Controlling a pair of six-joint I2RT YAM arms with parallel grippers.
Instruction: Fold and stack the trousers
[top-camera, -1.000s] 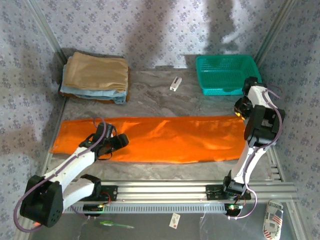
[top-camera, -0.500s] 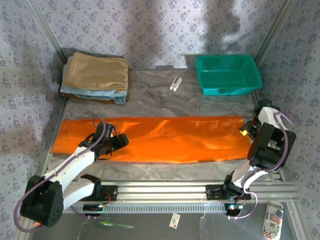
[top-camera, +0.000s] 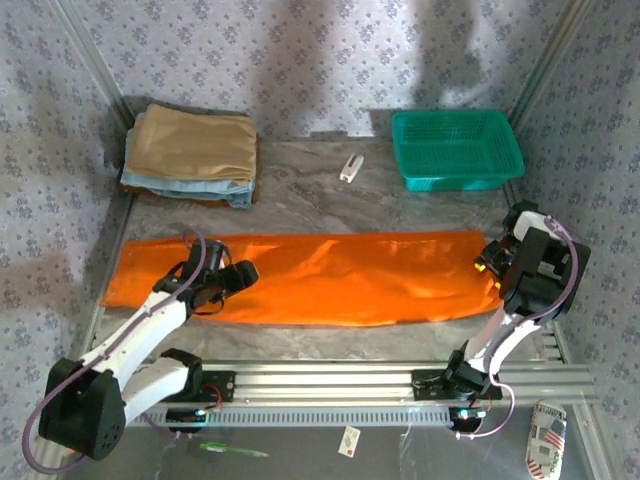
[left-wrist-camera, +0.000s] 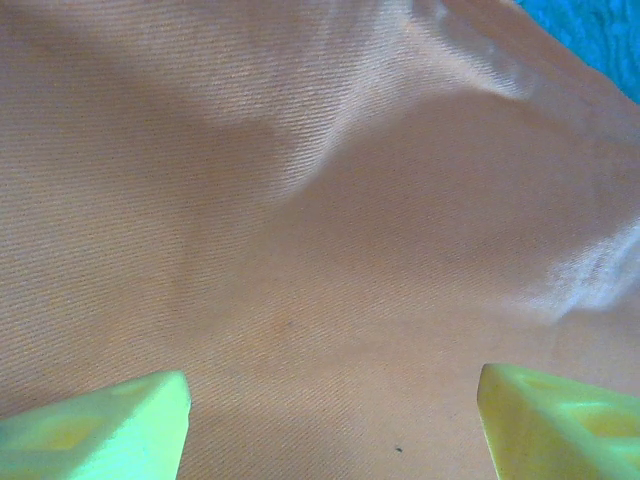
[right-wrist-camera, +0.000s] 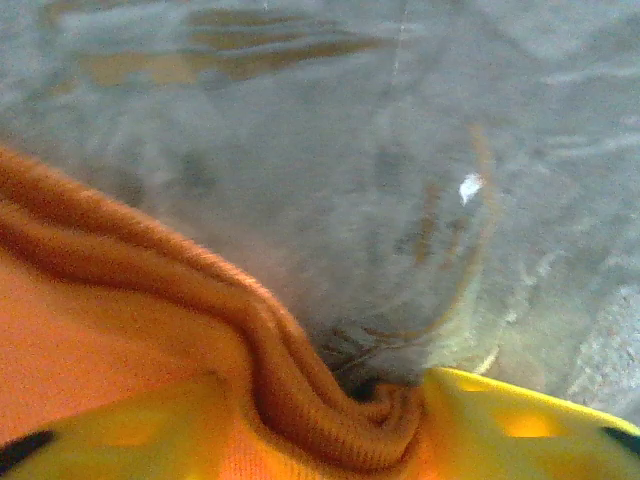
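Right arm has come down from beside the teal basket (top-camera: 455, 148) to the right end of the trousers (top-camera: 320, 278) since a second ago. Left arm has nudged slightly, and the fabric hasn't shifted.

Right gripper (top-camera: 487, 266) sits at the trousers' right edge, low on the table (top-camera: 300, 195). Wrist view: jaws closing in on a bunched ridge of the orange hem, with the yellow fingers (right-wrist-camera: 130, 430) either side and the fabric between. Grey table surface lies just beyond that edge.

Left gripper (top-camera: 245, 272) is over the left third of the trousers, about midway between the front and back edges. Wrist view: jaws wide open above flat, lightly creased orange fabric. Can't tell if the tips touch it.

Trousers lie flat as one long strip across the middle of the table, left to right, well apart from the basket at back right. Tan cloth (top-camera: 195, 143) sits on light blue cloth (top-camera: 190, 186) at back left. Small white object (top-camera: 350, 167) lies between that stack and the basket.
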